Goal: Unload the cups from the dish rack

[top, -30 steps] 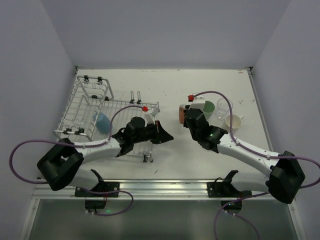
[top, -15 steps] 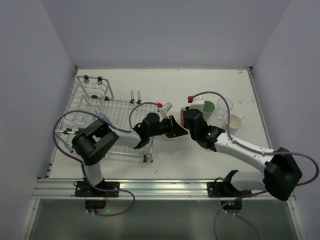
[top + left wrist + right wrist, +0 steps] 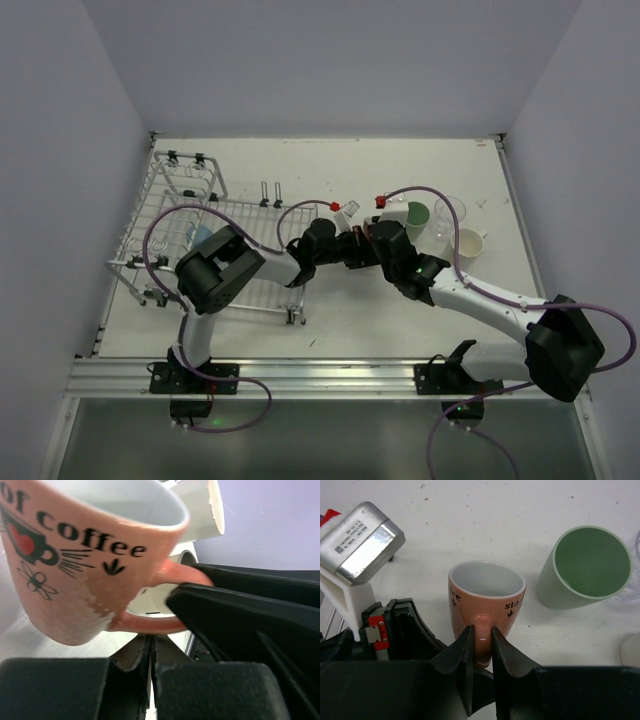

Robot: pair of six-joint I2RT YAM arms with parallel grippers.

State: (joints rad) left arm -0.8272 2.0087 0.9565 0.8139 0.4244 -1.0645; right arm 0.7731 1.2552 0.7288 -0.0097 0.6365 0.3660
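Note:
A salmon-pink mug [image 3: 487, 592] with black lettering is held in the air above the table, and my right gripper [image 3: 481, 630] is shut on its handle. It also shows in the left wrist view [image 3: 95, 565] and is mostly hidden in the top view [image 3: 364, 236]. My left gripper [image 3: 151, 641] is shut and empty, its tips just under the mug's handle, reaching in from the rack side [image 3: 356, 250]. The silver wire dish rack [image 3: 240, 215] stands at the left with a blue cup [image 3: 203, 241] in it. A pale green cup [image 3: 587, 565], a clear cup [image 3: 449, 212] and a white cup [image 3: 467, 243] stand right of the mug.
The left arm stretches across the rack's right end. Its wrist camera block [image 3: 362, 537] sits close to the mug's left. The white cup also shows behind the mug in the left wrist view [image 3: 200, 510]. Walls enclose the table on three sides.
My left arm has swung right from over the rack until its shut gripper meets the mug. My right gripper has stayed shut on the mug's handle, sinking slightly.

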